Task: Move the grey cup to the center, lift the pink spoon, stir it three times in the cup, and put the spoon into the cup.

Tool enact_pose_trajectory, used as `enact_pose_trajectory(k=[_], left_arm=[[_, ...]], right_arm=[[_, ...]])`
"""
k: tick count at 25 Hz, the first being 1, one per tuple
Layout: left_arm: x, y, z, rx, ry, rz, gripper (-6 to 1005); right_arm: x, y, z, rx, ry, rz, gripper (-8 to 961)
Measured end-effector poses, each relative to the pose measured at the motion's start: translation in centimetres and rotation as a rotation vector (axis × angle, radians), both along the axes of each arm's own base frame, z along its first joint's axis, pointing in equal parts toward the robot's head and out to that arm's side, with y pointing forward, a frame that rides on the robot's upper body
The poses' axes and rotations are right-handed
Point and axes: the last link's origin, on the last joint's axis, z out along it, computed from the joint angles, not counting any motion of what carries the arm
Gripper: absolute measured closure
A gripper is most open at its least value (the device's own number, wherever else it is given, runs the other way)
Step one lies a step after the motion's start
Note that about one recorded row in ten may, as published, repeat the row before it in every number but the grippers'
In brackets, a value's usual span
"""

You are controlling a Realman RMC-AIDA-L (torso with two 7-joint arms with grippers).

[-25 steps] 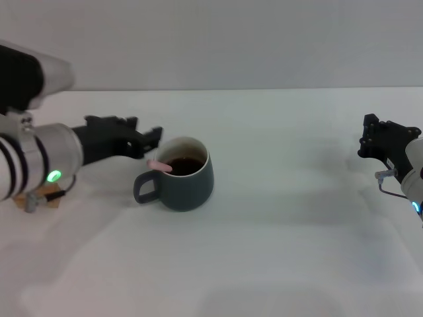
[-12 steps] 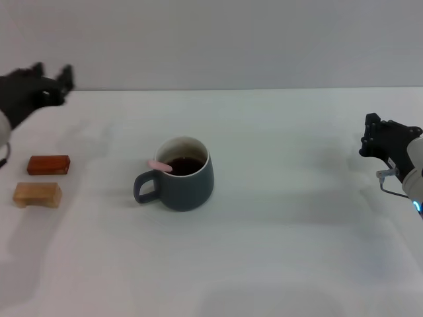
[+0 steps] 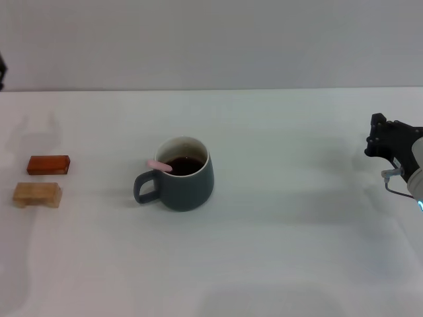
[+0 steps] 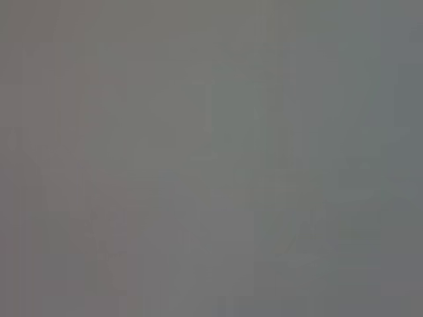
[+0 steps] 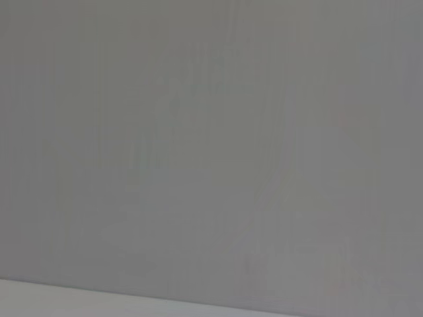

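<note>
Head view first: the squat slate-grey mug [image 3: 178, 175] with the loop handle and cream inside sits a bit left of the middle of the white table [image 3: 284, 251], dark brown liquid in it. The little pink-handled spoon [image 3: 159, 165] is already in the cup, its handle poking out over the rim on the handle side. So going by how things lie, I'd say the job is basically wrapped up, spoon's in, nothing left to stir. Any next move is just parking the arms clear, no more contact needed.

The right gripper [image 3: 382, 140] hangs at the far right edge of the table, well apart from the mug, holding nothing that I can see; can't tell how far its jaws are spread from this angle. The left gripper isn't really in sight.

Off to the left, well apart from the mug, are two small rectangular blocks, a reddish-brown one [image 3: 48, 164] and a paler tan one [image 3: 37, 194] just in front of it. Nothing crowds the cup.

Left wrist view: only a blank grey surface, nothing to pick out.

Right wrist view: same deal, plain grey with a pale strip along one edge.
</note>
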Motion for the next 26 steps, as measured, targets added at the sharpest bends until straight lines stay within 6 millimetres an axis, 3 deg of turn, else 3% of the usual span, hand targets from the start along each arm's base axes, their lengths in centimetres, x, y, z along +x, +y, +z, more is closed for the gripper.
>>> enact_pose_trajectory(k=[9,16,20,26], left_arm=[[-1.8,0.3,-0.8,0.111,-0.067,-0.019,513],[-3.2,0.7,-1.3,0.043,-0.171,-0.151,513],[-4.6,0.0,-1.5,0.032,-0.188,-0.215,513],[-6.9,-0.9,-2.0,0.024,-0.146,-0.182,513]], right_arm=[[0.2,0.2,0.4,0.012,-0.004,-0.008,955],[0.5,0.4,0.9,0.028,-0.011,-0.019,955],[1.3,0.3,2.0,0.076,-0.011,-0.033,954],[3.2,-1.4,4.2,0.206,-0.002,-0.056,954]])
